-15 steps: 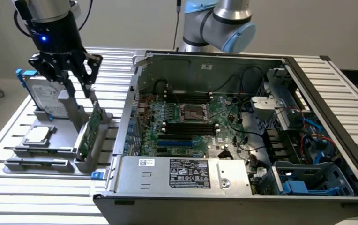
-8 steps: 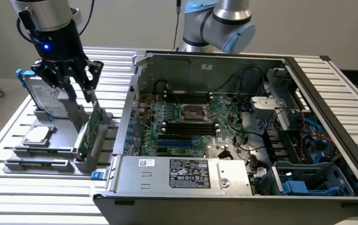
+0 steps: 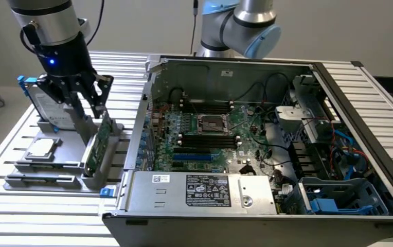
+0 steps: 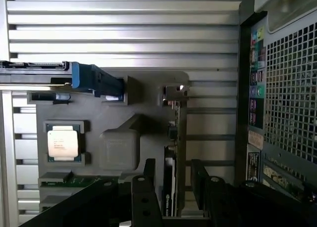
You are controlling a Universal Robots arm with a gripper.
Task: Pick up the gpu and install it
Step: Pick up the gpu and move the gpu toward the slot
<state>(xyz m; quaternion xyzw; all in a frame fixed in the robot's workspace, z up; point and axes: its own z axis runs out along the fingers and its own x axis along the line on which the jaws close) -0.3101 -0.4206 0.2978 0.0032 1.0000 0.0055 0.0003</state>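
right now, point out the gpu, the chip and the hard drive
gpu [image 3: 98, 146], exterior view, on its green board face
chip [image 4: 63, 143], wrist view, on the middle of its silver lid
hard drive [image 3: 43, 112], exterior view, on its silver face

The arm [image 3: 46, 20] is showing silver tube segments and a pale blue joint cap [image 3: 262, 38]. A blue light [image 3: 51, 63] is glowing on its black wrist. The gripper [image 3: 89, 105] is showing black fingers [image 4: 141, 197] with round screw holes.

No legible txt: PSU label [image 3: 209, 189], CPU chip [image 4: 63, 143] print too small.
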